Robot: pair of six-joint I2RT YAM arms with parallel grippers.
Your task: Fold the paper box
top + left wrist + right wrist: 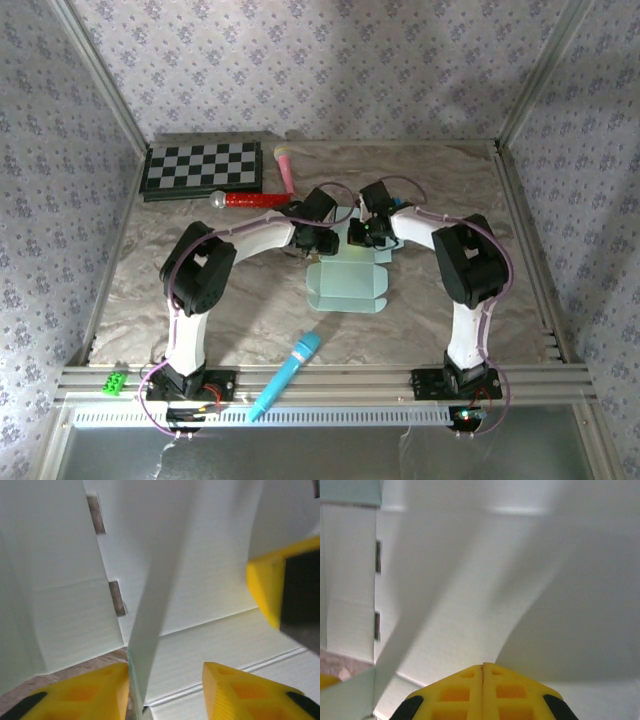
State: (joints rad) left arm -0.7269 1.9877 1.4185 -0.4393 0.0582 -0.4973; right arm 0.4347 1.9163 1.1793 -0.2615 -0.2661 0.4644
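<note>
The paper box [347, 283] is a pale mint card sheet lying in the middle of the table, its far part lifted between the two grippers. My left gripper [326, 239] comes at it from the left. In the left wrist view its jaws [165, 672] stand open, and a raised flap [150, 615] stands edge-on between them, against the left finger [85, 695]. My right gripper [364, 233] meets the box from the right. Its yellow fingertips [483, 667] are shut together over a card panel [470, 605], with nothing seen between them. One right finger [277, 587] also appears in the left wrist view.
A folded chessboard [203, 167] lies at the back left, with a red-handled microphone [245, 199] and a pink one [285, 165] beside it. A blue microphone [287, 374] lies at the near edge. A green brick [115, 381] sits on the front rail.
</note>
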